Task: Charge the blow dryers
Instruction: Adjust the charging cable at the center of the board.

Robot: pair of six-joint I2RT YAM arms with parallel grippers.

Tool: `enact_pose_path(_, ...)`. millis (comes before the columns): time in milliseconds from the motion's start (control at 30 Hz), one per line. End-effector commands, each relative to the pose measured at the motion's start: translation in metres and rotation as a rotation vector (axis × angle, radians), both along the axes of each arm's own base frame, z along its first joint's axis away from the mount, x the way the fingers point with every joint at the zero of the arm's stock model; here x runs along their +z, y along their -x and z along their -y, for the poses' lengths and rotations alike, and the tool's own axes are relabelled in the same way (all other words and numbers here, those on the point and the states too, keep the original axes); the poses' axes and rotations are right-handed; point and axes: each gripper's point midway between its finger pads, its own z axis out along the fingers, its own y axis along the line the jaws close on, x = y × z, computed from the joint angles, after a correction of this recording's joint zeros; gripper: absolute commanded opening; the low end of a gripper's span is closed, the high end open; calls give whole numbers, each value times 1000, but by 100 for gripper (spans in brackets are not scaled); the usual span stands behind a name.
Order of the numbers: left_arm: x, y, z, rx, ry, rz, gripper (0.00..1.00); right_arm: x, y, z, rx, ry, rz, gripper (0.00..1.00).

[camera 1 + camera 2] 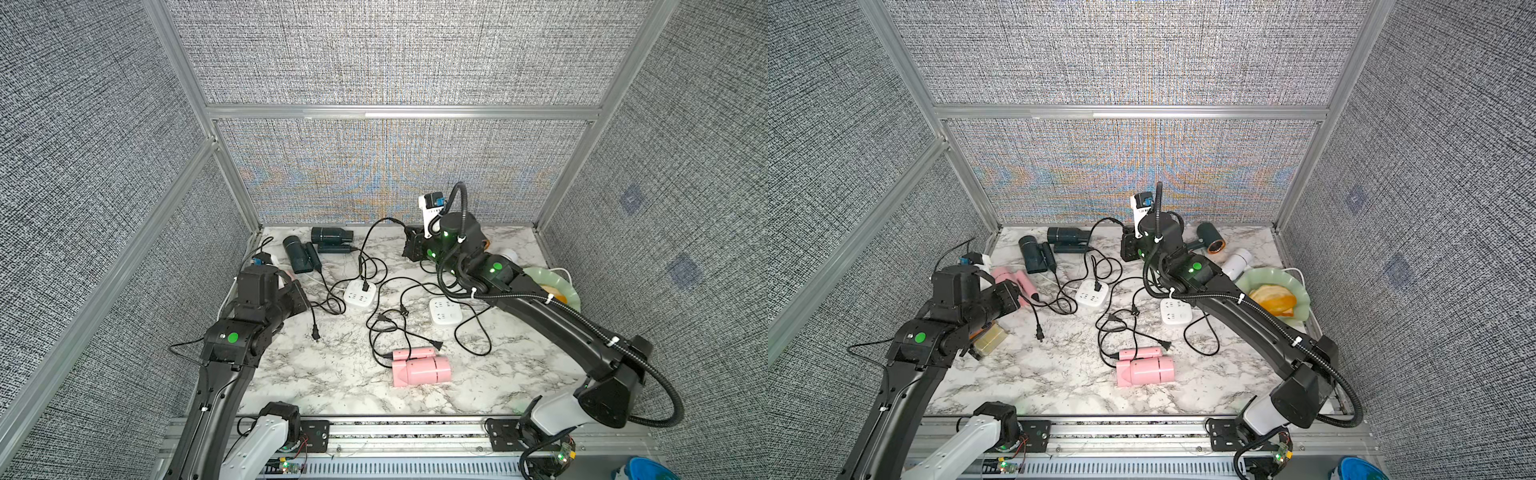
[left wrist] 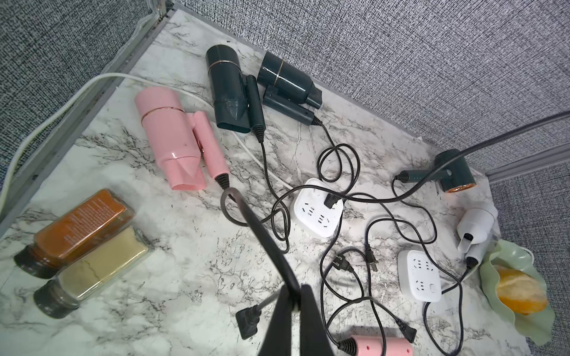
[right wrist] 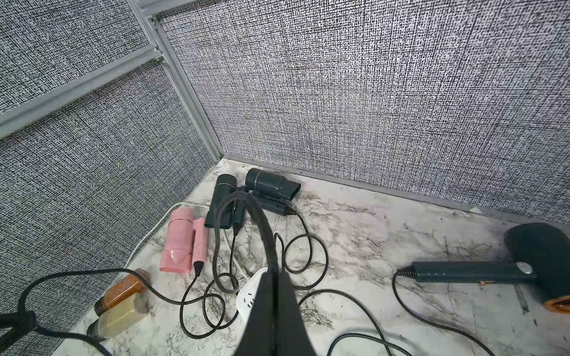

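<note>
Between power strips [image 2: 314, 222], tangled dryer cords [image 2: 343, 263]

- Left-edge pink dryer [image 1: 1013, 279]: behind the left arm [image 1: 257, 295] in a top view.
- Green dryer [image 1: 1208, 237]: almost wholly behind the right arm [image 1: 459, 232] in a top view.
- Front pink dryer [image 2: 398, 348]: cut by the left wrist view's edge.

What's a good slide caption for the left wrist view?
Left hand shut on a black cord near its plug, with two pink dryers, three dark dryers and two power strips on the table.
</note>
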Motion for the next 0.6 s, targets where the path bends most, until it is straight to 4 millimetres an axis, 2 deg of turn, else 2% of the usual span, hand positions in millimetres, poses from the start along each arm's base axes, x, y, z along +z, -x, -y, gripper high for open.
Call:
enact_pose_path(0,1,2,-7,9,-45,0,2,-11,-4,-1,-5,5,-19,6)
enact_pose_path(133,0,5,-8,15,-44,-7,2,-26,-1,-11,45,-2,-53,5)
enact_pose_path(200,1,6,-9,17,-44,-1,2,-39,7,-25,131,-5,-96,5)
enact_pose_path(333,6,5,-6,2,-33,17,2,-81,20,-53,267,-19,-187,5)
enact_pose_path(400,6,4,-3,-11,-25,22,2,-93,30,-66,336,-50,-215,5)
enact_pose_path(467,-2,3,-3,-13,-32,7,1,-107,43,-79,402,-56,-243,5)
enact_pose_path(567,-15,4,0,-24,-22,-17,1,-119,53,-89,437,-44,-272,5)
